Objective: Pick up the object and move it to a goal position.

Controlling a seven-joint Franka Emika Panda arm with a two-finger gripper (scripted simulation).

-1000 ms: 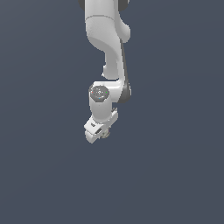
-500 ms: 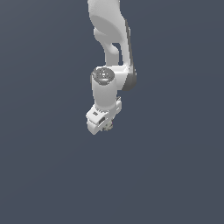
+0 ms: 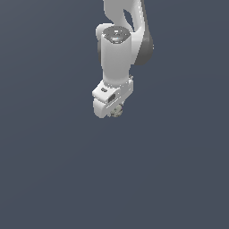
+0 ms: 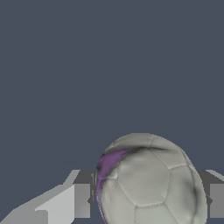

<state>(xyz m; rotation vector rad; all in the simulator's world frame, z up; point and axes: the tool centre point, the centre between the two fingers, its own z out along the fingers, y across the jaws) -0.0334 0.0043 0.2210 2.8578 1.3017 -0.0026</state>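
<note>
Wrist view: one ball (image 4: pixel 148 183), off-white with seamed panels and a purple patch, seated between the two fingers (image 4: pixel 81 199) of the tool (image 4: pixel 148 202), one pad at either flank, clamped on it. Exterior view: one arm, tool (image 3: pixel 115 112) pointing down, ball (image 3: pixel 117 111) at its tip, round, so no long axis; no goal marker visible.

Ball (image 3: pixel 117 111) mostly hidden behind gripper (image 3: pixel 114 112); wrist view crops ball (image 4: pixel 148 183) bottom edge.
</note>
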